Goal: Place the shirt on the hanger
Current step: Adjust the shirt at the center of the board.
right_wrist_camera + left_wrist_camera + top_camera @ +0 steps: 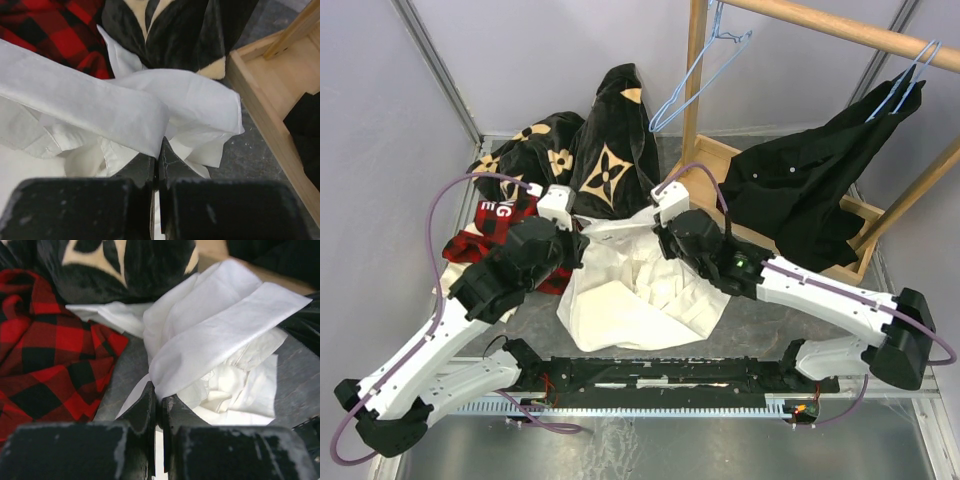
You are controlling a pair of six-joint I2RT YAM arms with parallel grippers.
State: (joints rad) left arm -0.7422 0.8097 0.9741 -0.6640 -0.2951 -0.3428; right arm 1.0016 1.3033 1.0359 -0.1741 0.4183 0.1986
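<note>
We see the wooden rack point(820, 22) carrying the empty light-blue hanger point(692, 88) on its rail, with a black garment point(800, 190) hung beside it and draping onto the rack's boxed base. The white shirt point(640, 290) lies crumpled on the table point(760, 325) before the rack. Both arms reach forward, the left gripper point(159, 407) and the right gripper point(157, 165) each pinched tight on the shirt's cloth.

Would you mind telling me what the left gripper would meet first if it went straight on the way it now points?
The shirt: the left gripper is shut on its cloth, and its bunched folds lie directly ahead. Beyond them sits the black flowered garment, though depth is hard to judge.
</note>
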